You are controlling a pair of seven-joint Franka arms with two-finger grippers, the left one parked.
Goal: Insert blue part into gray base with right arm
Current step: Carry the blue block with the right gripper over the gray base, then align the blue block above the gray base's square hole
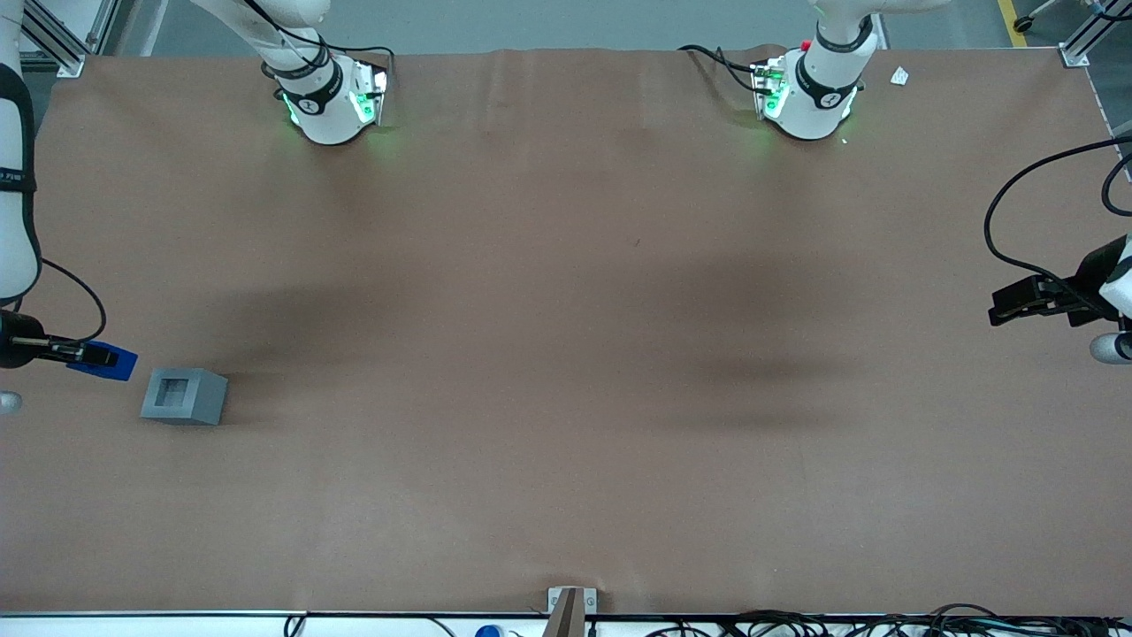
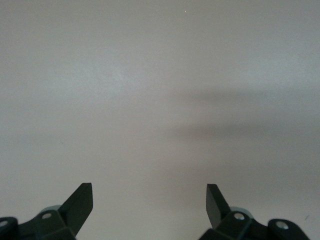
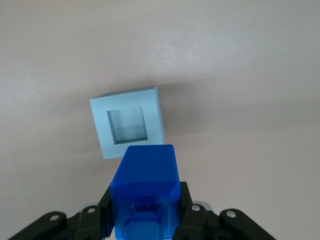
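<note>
The gray base [image 1: 184, 395] stands on the brown table near the working arm's end, its square socket facing up. My right gripper [image 1: 88, 356] is shut on the blue part [image 1: 113, 361] and holds it in the air beside the base, a little toward the table's end from it. In the right wrist view the blue part [image 3: 145, 187] sits clamped between the black fingers [image 3: 106, 207], and the gray base [image 3: 128, 127] with its open socket lies just ahead of it on the table.
The brown table cover [image 1: 566, 354] stretches toward the parked arm's end. The two arm bases [image 1: 332, 102] stand at the table's edge farthest from the front camera. A small bracket [image 1: 570, 606] sits at the nearest edge.
</note>
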